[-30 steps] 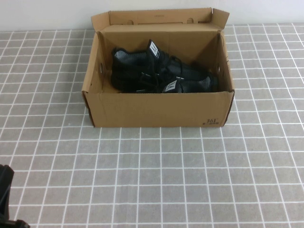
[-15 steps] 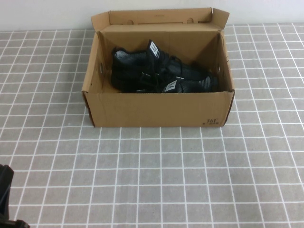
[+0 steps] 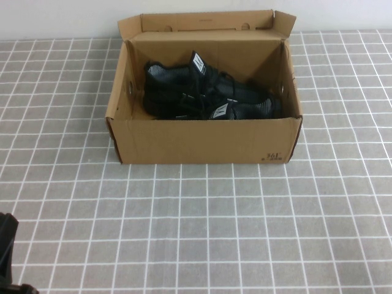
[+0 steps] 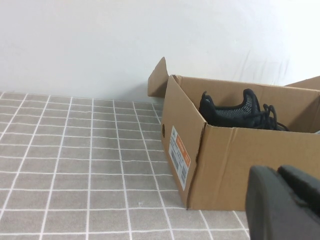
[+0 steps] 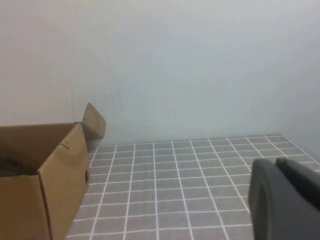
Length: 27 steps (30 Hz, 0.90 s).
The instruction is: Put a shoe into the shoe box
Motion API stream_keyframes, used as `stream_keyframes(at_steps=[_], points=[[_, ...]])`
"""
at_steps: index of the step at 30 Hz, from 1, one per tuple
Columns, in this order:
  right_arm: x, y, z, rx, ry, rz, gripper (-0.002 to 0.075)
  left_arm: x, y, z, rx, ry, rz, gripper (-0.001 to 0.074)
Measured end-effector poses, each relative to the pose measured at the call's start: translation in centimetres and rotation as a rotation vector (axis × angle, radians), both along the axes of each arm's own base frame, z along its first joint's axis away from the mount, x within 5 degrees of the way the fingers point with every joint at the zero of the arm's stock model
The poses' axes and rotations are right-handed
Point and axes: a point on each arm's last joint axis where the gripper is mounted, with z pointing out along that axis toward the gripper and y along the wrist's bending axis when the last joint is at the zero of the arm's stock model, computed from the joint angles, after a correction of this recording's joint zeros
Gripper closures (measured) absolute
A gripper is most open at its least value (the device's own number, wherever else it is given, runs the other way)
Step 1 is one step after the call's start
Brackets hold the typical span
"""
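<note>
The brown cardboard shoe box (image 3: 202,141) stands open at the far middle of the table, its lid flap folded back. Two black knit sneakers lie inside it: one shoe (image 3: 177,92) toward the back and its twin (image 3: 248,109) against the front wall. My left gripper (image 3: 7,257) is parked at the near left edge, far from the box; in the left wrist view (image 4: 280,174) its fingers are pressed together and empty, with the box (image 4: 235,160) and a shoe (image 4: 235,112) ahead. My right gripper (image 5: 277,165) shows only in the right wrist view, shut and empty, to the right of the box (image 5: 30,200).
A grey tablecloth with a white grid (image 3: 208,226) covers the table. A plain white wall (image 3: 61,18) runs behind the box. An orange and white label (image 4: 180,157) is on the box's left end wall.
</note>
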Motion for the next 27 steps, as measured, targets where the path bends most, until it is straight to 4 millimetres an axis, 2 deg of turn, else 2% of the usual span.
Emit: stream_keyframes(at_steps=[17, 27], points=[[0.0, 0.1, -0.3, -0.028, 0.036, 0.008, 0.0742, 0.0, -0.1, -0.1, 0.004, 0.011, -0.006, 0.0734], [-0.2, 0.7, -3.2, -0.031, 0.349, 0.076, 0.0743, 0.0, -0.1, -0.1, 0.005, 0.014, -0.008, 0.0734]])
